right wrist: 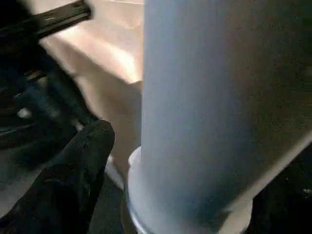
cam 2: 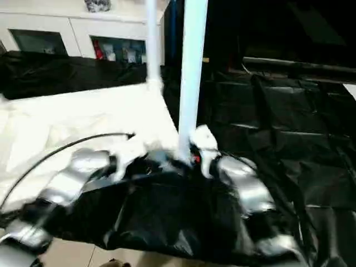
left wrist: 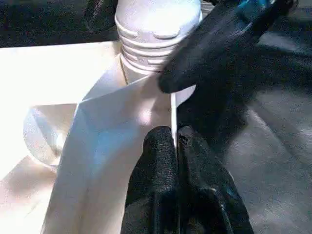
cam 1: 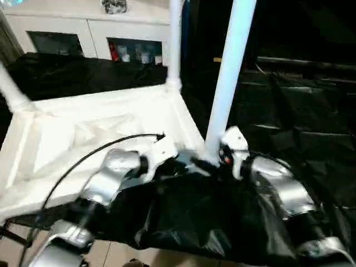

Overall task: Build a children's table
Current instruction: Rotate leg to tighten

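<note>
Left eye view has the tabletop [cam 1: 83,133] upside down on the black-draped counter [cam 1: 300,128] with three legs [cam 1: 228,72] upright in sockets, one corner unseen; left gripper [left wrist: 175,146] pinches the rim, right gripper [right wrist: 117,161] jaws spread around the near leg.

Head stereo pair looking forward-down over both forearms; wrist cameras close on the shared near leg [cam 1: 227,78].

Both silver forearms are stretched forward and angled inward. The left gripper [left wrist: 176,141] is pressed closed, fingers together; one black finger [right wrist: 78,165] of the right gripper is seen.
</note>
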### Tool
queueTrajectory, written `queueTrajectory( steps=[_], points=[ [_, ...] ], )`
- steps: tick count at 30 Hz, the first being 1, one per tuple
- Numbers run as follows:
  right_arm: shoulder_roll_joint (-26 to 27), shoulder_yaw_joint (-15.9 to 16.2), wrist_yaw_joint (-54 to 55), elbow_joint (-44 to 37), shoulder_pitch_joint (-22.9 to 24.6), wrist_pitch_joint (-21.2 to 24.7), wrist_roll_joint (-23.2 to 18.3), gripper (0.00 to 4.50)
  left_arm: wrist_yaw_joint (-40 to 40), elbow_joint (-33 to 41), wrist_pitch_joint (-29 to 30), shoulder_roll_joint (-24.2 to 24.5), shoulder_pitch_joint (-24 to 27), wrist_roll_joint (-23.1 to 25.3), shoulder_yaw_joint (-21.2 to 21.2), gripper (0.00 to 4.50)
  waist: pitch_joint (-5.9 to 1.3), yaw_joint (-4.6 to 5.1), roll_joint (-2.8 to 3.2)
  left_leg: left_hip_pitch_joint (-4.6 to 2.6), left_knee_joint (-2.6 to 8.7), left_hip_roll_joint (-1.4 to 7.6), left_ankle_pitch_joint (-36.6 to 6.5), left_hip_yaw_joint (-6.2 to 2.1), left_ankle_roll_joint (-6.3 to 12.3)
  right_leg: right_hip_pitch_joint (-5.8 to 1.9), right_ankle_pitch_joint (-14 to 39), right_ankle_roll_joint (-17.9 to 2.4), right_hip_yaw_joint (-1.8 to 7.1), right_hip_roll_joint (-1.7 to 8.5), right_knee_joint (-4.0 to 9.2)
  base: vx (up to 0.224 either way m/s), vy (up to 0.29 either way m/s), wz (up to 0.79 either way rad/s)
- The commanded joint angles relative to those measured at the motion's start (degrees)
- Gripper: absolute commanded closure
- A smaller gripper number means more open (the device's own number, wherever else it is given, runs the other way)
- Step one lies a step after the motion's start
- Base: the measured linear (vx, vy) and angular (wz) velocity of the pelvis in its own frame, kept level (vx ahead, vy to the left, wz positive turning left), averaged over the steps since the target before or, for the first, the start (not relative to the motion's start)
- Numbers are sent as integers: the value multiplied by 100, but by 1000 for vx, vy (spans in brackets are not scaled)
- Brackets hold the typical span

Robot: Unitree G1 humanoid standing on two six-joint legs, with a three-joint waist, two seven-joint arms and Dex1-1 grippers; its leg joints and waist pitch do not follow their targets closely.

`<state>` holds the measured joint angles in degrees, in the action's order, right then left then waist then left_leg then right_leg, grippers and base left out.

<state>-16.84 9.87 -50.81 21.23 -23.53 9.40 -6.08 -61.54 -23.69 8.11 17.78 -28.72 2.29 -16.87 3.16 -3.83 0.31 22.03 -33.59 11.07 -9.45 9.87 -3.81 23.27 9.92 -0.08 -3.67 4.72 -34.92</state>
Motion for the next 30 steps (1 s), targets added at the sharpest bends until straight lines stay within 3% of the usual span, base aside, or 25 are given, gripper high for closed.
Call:
queueTrajectory(
  steps=[1,5,6,10,11,15,20,24,28,30],
  points=[
    [-98,266,-518,-376,80,-48,-126,54,-396,417,-267,-98,16,-372,-127,450,-343,-5,-33,-116,425,206,-1828,-37,160,-226,2093,-995,255,331,530,0,0,0],
    [-248,323,-806,-629,165,70,-268,54,-635,584,-218,16,72,-469,-157,450,-346,-5,-34,-113,434,208,-1863,-49,139,-225,2196,-986,251,335,528,0,0,0],
    [-265,337,-854,-668,182,87,-293,70,-668,613,-211,41,86,-482,-168,450,-342,-4,-73,-104,435,208,-1843,-45,148,-226,2205,-976,252,334,530,0,0,0],
    [-368,494,-1064,-761,266,41,-201,97,-869,774,-128,174,173,-519,-206,450,-355,-19,-55,-95,425,211,-1670,-42,188,-225,2035,-1000,257,335,500,0,0,0],
    [-367,519,-1065,-759,275,25,-174,105,-890,780,-136,198,191,-494,-208,450,-357,-12,-89,-87,424,209,-1640,-39,197,-231,1989,-1014,254,331,496,0,0,0],
    [-305,578,-1034,-795,307,32,-136,142,-955,796,-130,266,241,-481,-193,450,-353,-13,-31,-88,427,206,-1650,-47,168,-237,1972,-1047,251,338,485,0,0,0],
    [-225,571,-955,-848,384,93,-174,175,-885,733,-106,241,219,-478,-168,450,-350,4,-27,-94,431,202,-1738,-47,132,-236,2007,-1040,252,332,500,0,0,0],
    [32,425,-423,-766,475,191,-136,180,-403,515,32,-9,80,-450,-21,450,-348,9,-40,-99,435,197,-1787,-49,97,-232,2081,-1018,249,330,507,0,0,0],
    [485,203,753,-214,331,242,197,182,342,144,98,-301,-159,-257,131,450,-328,49,-46,-137,426,162,-2017,-69,-69,-192,2772,-841,224,353,578,0,0,0],
    [936,-94,1817,287,99,363,301,182,910,-102,250,-529,-351,-70,174,450,-326,59,-39,-132,430,169,-2003,-66,-54,-166,2810,-764,241,347,595,0,0,0]
  ],
)
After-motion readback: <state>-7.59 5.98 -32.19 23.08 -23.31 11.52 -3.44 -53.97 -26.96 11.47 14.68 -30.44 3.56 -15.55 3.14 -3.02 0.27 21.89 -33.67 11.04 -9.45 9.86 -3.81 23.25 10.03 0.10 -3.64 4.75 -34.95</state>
